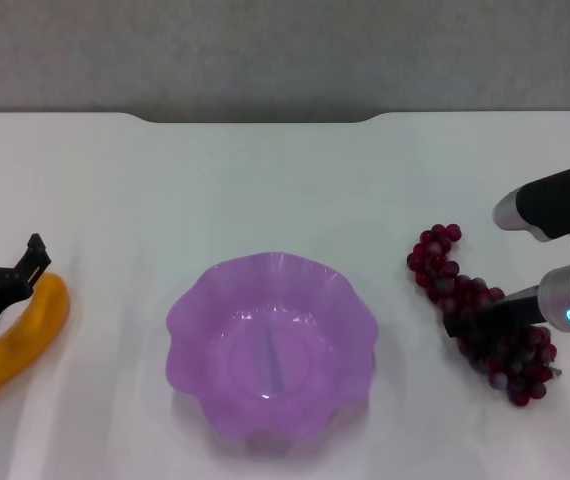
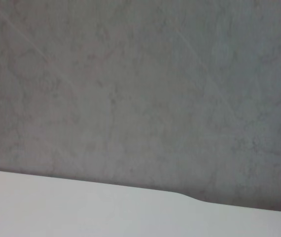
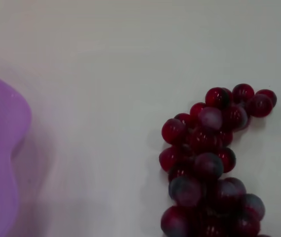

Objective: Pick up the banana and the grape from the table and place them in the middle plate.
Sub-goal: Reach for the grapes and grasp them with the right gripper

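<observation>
**Fruit Waiting Beside the Purple Plate**

White table [image 1: 285, 190] holds a see-through purple plate with a wavy rim [image 1: 180, 325] in the middle, still empty. The curved yellow banana [image 1: 35, 325] lies on the robot's left, with the left gripper [image 1: 13, 270] open and raised well above the table. The bunch of shiny dark red grapes [image 1: 445, 275] lies on the right. The right gripper [image 1: 490, 318] is over it; I cannot tell its grip. Grapes look soft and floppy, so hold the thick middle. The banana looks firm. No writing shows.

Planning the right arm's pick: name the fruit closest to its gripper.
The dark red-purple grape bunch, directly at the right gripper right of the purple scalloped plate; the yellow-orange banana lies far left, by the left gripper.
</observation>
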### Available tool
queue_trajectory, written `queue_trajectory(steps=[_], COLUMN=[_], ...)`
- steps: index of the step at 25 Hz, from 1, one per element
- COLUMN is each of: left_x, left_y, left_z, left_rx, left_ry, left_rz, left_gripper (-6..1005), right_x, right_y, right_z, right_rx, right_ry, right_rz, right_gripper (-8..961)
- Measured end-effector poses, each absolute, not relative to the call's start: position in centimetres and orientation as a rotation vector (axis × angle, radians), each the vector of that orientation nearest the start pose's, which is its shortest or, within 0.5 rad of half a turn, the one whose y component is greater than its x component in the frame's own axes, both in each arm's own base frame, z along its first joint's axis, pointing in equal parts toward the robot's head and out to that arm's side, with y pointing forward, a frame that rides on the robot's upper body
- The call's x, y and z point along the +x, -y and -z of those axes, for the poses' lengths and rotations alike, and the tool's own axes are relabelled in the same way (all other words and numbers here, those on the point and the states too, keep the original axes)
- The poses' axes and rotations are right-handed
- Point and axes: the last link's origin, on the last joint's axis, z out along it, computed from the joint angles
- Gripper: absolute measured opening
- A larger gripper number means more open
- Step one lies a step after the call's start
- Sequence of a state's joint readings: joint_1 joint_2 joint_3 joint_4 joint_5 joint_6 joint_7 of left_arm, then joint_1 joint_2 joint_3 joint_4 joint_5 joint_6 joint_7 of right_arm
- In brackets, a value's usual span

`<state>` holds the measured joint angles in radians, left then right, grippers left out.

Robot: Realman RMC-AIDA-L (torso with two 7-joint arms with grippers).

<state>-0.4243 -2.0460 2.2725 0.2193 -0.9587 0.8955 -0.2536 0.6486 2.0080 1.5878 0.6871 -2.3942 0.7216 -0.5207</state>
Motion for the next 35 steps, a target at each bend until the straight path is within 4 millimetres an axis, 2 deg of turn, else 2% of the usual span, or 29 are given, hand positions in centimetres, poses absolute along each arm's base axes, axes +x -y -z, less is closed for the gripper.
queue_trajectory(steps=[6, 11, 14, 35], left_x=[-36.3, -36.4, -36.4, -36.5], left_y=[-33.7, -33.6, -33.6, -33.6], left_z=[1.5, 1.5, 1.5, 1.6], left_rx=[-1.504, -1.502, -1.502, -1.501], left_ry=[0.874, 0.876, 0.876, 0.881], left_rz=[0.611, 0.61, 0.609, 0.608], left_gripper=[879, 879, 879, 879], right_x=[28.7, 28.6, 28.5, 28.7], right_y=[-40.2, -40.1, -40.1, -39.5], right_z=[5.1, 5.6, 5.8, 6.0], right_rx=[-2.212, -2.217, -2.221, -2.206], right_ry=[-1.095, -1.044, -1.01, -0.989], right_rz=[0.262, 0.26, 0.263, 0.199], right_gripper=[861, 714, 664, 526])
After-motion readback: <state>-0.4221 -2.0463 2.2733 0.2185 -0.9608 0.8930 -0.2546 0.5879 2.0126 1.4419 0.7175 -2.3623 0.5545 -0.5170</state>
